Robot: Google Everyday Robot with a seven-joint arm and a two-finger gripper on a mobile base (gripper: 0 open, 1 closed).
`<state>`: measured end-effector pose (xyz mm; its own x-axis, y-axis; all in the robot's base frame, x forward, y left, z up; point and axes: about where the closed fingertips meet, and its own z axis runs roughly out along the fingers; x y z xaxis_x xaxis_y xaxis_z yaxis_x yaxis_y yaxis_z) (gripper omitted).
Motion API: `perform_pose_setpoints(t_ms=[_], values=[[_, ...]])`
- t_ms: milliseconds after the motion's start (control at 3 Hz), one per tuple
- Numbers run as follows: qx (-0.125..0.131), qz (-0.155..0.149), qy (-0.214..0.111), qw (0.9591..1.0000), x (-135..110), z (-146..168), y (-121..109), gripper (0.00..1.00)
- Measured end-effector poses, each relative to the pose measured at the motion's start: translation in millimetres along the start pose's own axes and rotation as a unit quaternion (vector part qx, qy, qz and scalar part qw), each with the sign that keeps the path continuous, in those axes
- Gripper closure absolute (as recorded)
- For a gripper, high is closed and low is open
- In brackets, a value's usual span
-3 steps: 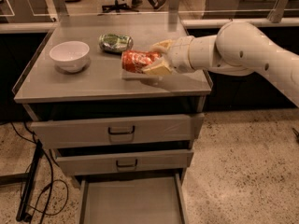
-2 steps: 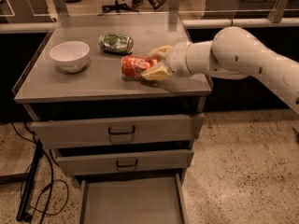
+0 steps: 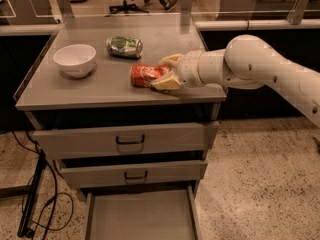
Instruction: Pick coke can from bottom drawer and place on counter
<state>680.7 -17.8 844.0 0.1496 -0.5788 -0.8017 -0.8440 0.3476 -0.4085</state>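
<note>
Release is under way: the coke can (image 3: 142, 75) lies on its side mid-frame on the counter (image 3: 100, 86), long axis left-right, its right end between the opening fingers of the gripper (image 3: 160, 74) reaching from the right. The bottom drawer (image 3: 140, 219) gapes below.

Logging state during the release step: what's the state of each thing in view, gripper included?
gripper: opening around coke can, above counter's right front.
coke can: on its side, being released, at counter level.
counter: bears the bowl and green can.
green can: lying on its side.
bowl: upright.
bottom drawer: pulled open.
top drawer: pushed in.
middle drawer: pushed in.
</note>
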Motion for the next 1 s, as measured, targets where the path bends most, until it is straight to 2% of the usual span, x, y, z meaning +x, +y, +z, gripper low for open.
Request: perform_pose_setpoints(t_ms=[1000], values=[[0.0, 0.0, 0.0, 1.0, 0.0, 0.0, 0.0, 0.14]])
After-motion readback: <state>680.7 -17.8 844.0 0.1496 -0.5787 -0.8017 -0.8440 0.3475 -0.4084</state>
